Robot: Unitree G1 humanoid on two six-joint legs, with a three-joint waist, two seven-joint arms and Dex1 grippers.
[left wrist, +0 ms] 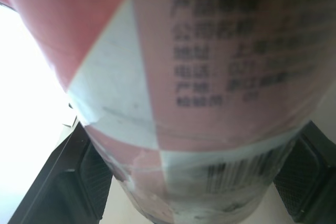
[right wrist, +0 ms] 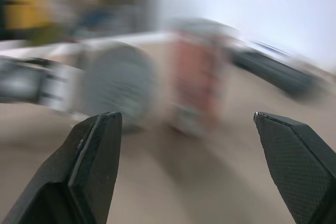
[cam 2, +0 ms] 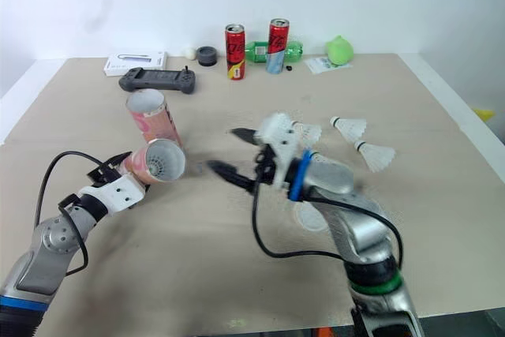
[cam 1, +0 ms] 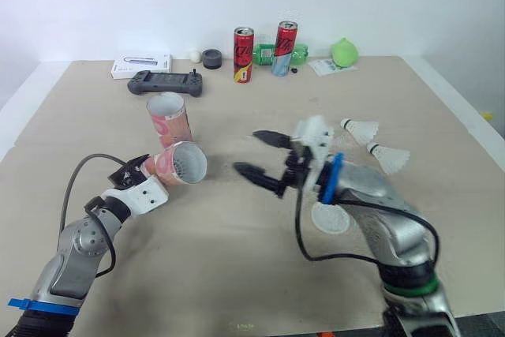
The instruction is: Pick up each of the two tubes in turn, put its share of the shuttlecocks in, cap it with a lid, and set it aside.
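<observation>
Clamped in the left claw (cam 1: pixel 144 167), by the closed end, a pink-and-white tube (cam 1: pixel 177 163), held above the surface (cam 1: pixel 237 274) and turned on its side, open mouth toward the right claw (cam 1: pixel 262 155). From the left wrist view, black fingers (left wrist: pixel 79 187) pressed on both sides of the printed wall. Inside the mouth the dark lattice of a shuttlecock shows against the pale grey.

Just behind the held tube, standing upright on the surface, the second tube (cam 1: pixel 168 118), mouth open upward.

Right claw in the air over the middle of the surface, fingers wide apart, nothing between them, tips pointing at the mouth of the held tube, near it but not touching.

On the robot's right of that arm, lying on the surface, the first shuttlecock (cam 1: pixel 361 128) and the second shuttlecock (cam 1: pixel 390 157), near each other and apart. Partly hidden behind the right wrist, the third shuttlecock (cam 2: pixel 308 133). Under the right forearm, a white round thing (cam 1: pixel 330 217), partly covered; cannot tell if lid or shuttlecock.

Along the far edge, from the robot's left:
- a white box (cam 1: pixel 142 65)
- in front of it, a dark game controller (cam 1: pixel 166 82)
- a small white ball (cam 1: pixel 194 55)
- a dark round piece (cam 1: pixel 211 58)
- two red cans (cam 1: pixel 244 54), upright
- behind them, a green bottle (cam 1: pixel 276 54), lying down
- a green round object (cam 1: pixel 344 52)
</observation>
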